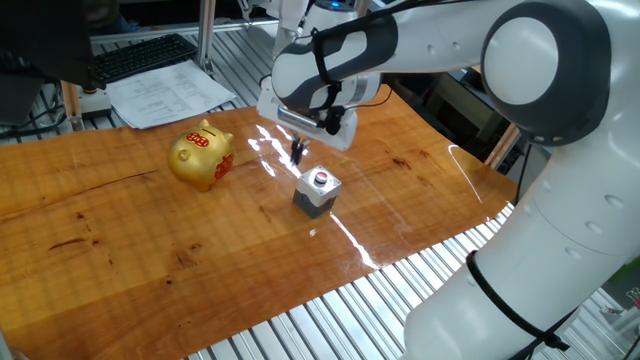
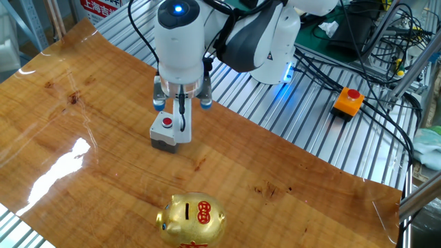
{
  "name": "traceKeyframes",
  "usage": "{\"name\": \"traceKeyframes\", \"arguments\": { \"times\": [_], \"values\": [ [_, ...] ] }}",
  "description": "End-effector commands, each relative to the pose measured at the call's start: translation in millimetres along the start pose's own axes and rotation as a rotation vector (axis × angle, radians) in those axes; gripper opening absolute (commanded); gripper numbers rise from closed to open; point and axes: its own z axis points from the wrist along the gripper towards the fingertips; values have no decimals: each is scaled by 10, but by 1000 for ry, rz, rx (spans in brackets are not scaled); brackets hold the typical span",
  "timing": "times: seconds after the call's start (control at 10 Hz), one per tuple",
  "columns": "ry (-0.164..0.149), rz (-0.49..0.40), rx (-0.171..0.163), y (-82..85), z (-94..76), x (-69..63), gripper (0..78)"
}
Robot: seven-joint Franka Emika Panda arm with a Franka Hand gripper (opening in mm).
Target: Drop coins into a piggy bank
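The gold piggy bank stands on the wooden table, left of the gripper, and shows its back slot at the near edge in the other fixed view. My gripper hangs a little above the table, just behind a small grey block with a red-dotted top. In the other fixed view the gripper is right over the block. Its thin dark fingers are pressed together. Whether a coin sits between the tips is too small to tell.
Papers and a keyboard lie behind the table's far left edge. An orange box with a red button and cables lie on the metal slats behind the table. The robot's base stands at the right.
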Motion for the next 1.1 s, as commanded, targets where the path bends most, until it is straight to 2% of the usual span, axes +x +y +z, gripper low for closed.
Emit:
{"name": "traceKeyframes", "arguments": {
  "times": [0.1,0.4,0.5,0.7,1.1],
  "values": [
    [4,138,-32,125,60,75,12],
    [3,190,-35,293,73,141,12],
    [12,219,-37,395,41,165,12],
    [21,253,-43,480,25,189,12],
    [19,313,-39,711,-1,266,12]
  ]
}}
